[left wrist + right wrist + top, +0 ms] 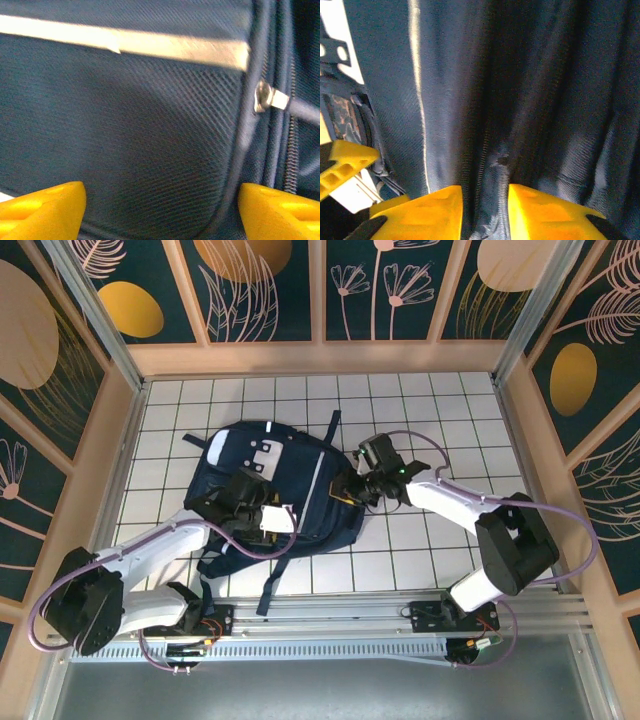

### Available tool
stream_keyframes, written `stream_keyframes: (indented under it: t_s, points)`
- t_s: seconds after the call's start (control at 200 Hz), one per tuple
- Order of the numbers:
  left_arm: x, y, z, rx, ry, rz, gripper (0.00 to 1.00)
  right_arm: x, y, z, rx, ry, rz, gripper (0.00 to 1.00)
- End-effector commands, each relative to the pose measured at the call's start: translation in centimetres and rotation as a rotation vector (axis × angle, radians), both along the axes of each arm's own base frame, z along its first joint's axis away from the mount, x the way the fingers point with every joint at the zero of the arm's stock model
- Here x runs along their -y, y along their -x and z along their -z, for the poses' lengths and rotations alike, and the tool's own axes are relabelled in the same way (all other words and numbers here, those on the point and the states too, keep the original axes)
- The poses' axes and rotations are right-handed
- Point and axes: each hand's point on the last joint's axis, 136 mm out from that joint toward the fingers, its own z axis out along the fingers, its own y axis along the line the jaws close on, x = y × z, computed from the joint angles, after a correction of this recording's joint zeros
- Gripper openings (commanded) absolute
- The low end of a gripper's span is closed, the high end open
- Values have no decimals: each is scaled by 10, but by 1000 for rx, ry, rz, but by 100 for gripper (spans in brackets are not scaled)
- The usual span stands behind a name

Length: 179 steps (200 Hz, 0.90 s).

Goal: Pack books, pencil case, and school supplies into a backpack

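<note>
The dark navy backpack [275, 465] lies flat in the middle of the white tiled floor. My left gripper [262, 512] hovers over its front panel, open, its yellow fingers [45, 207] wide apart with only fabric [150, 140] beneath them; a light stripe [125, 42] and a metal zipper pull [265, 97] lie just ahead. My right gripper [355, 488] is at the backpack's right edge, its yellow fingers [420, 212] part open over navy fabric [495, 165] with zipper teeth [481, 170] running between them. Books, pencil case and school supplies are hidden.
Black straps [270, 585] trail from the backpack toward the aluminium rail [330, 625] at the near edge. Wooden walls [320, 358] enclose the tiled floor [440, 420] at the back and on both sides.
</note>
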Motion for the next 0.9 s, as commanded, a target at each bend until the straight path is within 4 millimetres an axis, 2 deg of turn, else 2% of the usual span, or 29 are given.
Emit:
stream_keyframes:
  t_s: [0.0, 0.125, 0.28, 0.33, 0.37, 0.45, 0.495, 0.555, 0.736, 0.891]
  points:
    - [-5, 18, 7, -75, -23, 24, 80, -7, -3, -26, 44, -37, -34, 39]
    - [3, 19, 2, -106, 4, 31, 80, -10, 4, -18, 19, -14, -51, 45]
    - [3, 17, 9, -98, 3, 34, 80, -19, 9, 11, -46, 25, -47, 51]
    - [3, 13, 12, -70, 1, 33, 79, -21, 8, 16, -47, 24, -48, 50]
    - [4, 9, 13, -47, 3, 38, 79, -25, 6, 15, -40, 7, -56, 44]
    - [9, 1, 13, -5, 20, 47, 77, -33, 1, 6, -17, -28, -68, 16]
    - [13, -4, 11, 16, 29, 49, 76, -37, -2, -3, 3, -41, -80, 7]
    - [16, -11, 9, 42, 34, 56, 75, -40, -6, -17, 27, -56, -89, 0]
    - [34, -16, -1, 36, 104, 83, 72, -46, -12, -51, 46, -140, -102, 0]
    - [33, -12, 9, 2, 97, 79, 69, -46, -17, -67, 69, -180, -92, 0]
